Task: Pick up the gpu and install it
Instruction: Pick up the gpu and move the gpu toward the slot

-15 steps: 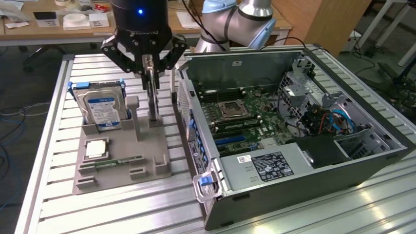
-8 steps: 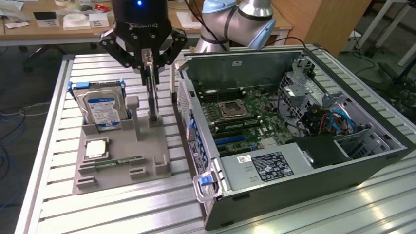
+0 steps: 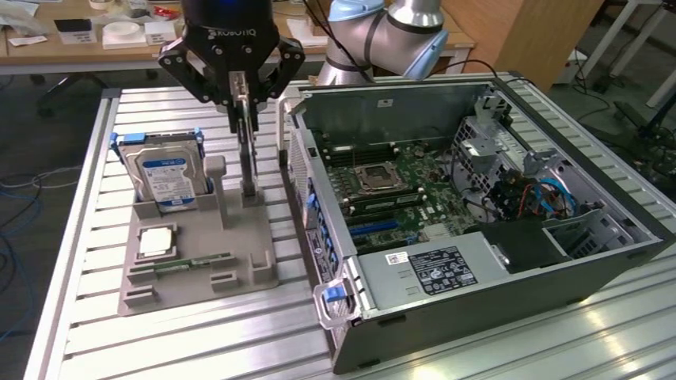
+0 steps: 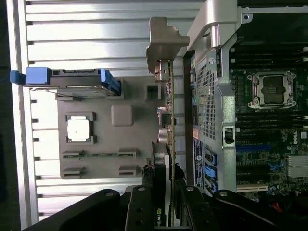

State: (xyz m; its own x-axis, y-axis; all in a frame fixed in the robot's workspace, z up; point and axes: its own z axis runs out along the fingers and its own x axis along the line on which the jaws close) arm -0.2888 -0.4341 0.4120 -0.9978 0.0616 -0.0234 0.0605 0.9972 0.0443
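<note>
Slatted metal bench (image 3: 85,253); my gripper (image 3: 243,107) was clamped on the upright graphics card (image 3: 248,158), gray holder (image 3: 248,265) directly below, open computer case (image 3: 476,309) beside.

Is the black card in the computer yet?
Out: the gpu stands upright at the gray holder beside the computer case, pinched in the gripper.
</note>
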